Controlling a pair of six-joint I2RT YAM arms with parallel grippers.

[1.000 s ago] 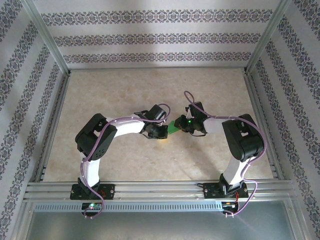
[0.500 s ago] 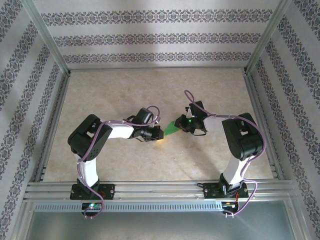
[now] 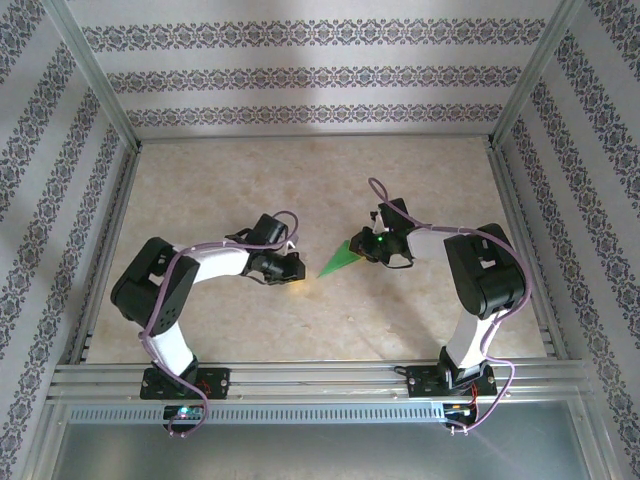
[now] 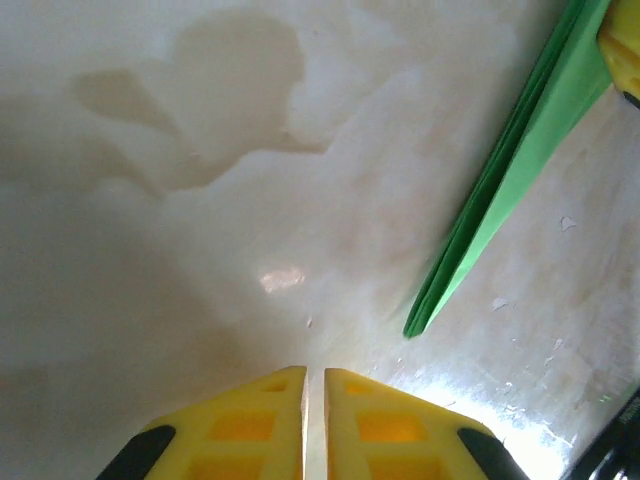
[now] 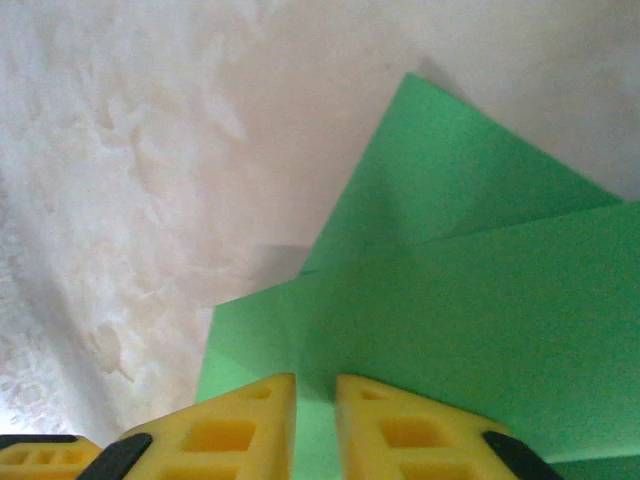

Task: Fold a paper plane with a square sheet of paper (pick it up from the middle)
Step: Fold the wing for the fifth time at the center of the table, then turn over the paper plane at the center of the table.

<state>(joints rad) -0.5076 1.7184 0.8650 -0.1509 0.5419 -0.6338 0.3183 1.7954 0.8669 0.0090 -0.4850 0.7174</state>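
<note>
Just beside the pointed nose of the narrow, bright green folded paper plane (image 3: 338, 261), the left gripper (image 4: 314, 375) has its yellow jaws nearly together around nothing. At the plane's wide tail, the right gripper (image 5: 315, 385) has its jaws parted over the layers. Leaving the thin paper unpinched could let the folds spring open or the plane slip. Beyond the plane, the pale marbled table (image 3: 300, 180) runs bare to the far metal frame rail (image 3: 310, 138), ample room.
</note>
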